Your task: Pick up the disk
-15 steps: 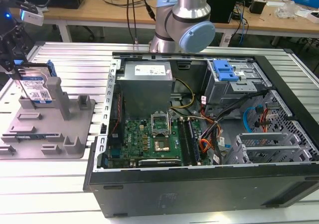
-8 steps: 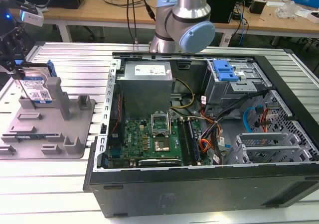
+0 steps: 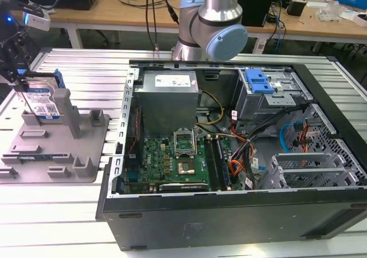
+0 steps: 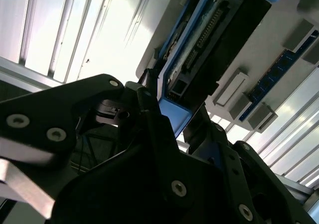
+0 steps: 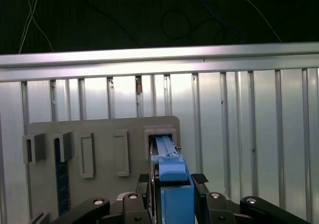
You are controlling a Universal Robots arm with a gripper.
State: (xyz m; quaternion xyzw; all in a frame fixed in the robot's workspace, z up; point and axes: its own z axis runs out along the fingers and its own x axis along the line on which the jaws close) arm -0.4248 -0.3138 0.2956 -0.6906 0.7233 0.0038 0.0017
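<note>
The disk [image 3: 41,100] stands upright on its edge at the back of the grey fixture [image 3: 63,149], on the exterior view's far left. Its white-and-blue label faces the camera. My gripper [image 3: 26,92] comes down over it and is shut on the disk. In the first wrist view a black finger [image 5: 199,179] presses on each side of the disk's blue rail [image 5: 172,184], right over the fixture's slot [image 5: 162,134]. The second wrist view has the disk [image 4: 209,40] running away from the fingers [image 4: 149,102]. I cannot tell whether its lower edge still rests in the slot.
An open computer case [image 3: 338,155] takes up the middle and the exterior view's right, with a blue drive-bay latch [image 3: 261,83] inside. The arm's base [image 3: 212,17] stands behind it. The fixture's upright posts [image 3: 64,112] are close beside the disk. The slatted aluminium table [image 3: 51,223] surrounds everything.
</note>
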